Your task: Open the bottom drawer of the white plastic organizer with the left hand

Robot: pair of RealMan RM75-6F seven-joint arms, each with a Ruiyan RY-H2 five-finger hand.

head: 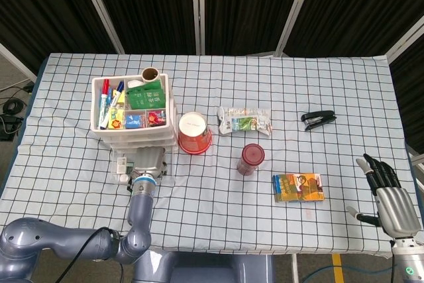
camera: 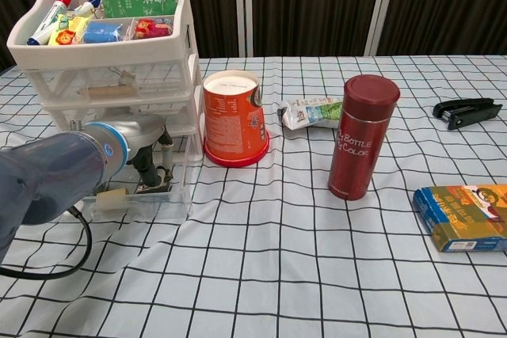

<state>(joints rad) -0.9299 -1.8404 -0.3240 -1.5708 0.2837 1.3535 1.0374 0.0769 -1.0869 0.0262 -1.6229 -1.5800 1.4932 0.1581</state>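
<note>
Presumably the bottom drawer [camera: 139, 195], lower left, is light, thin, slippery plastic; we reach in behind its front lip. Left robot hand [head: 147, 162] sits there, grip indiscernible; right robot hand [head: 387, 193] lies spread, empty.

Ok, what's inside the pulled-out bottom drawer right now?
The left hand reaches into the clear bottom drawer. A pale block lies by it; the arm covers the rest.

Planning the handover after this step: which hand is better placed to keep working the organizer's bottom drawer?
Left. The left hand is already at the bottom drawer of the white organizer. The right hand hangs open at the table's far right edge, well away.
</note>
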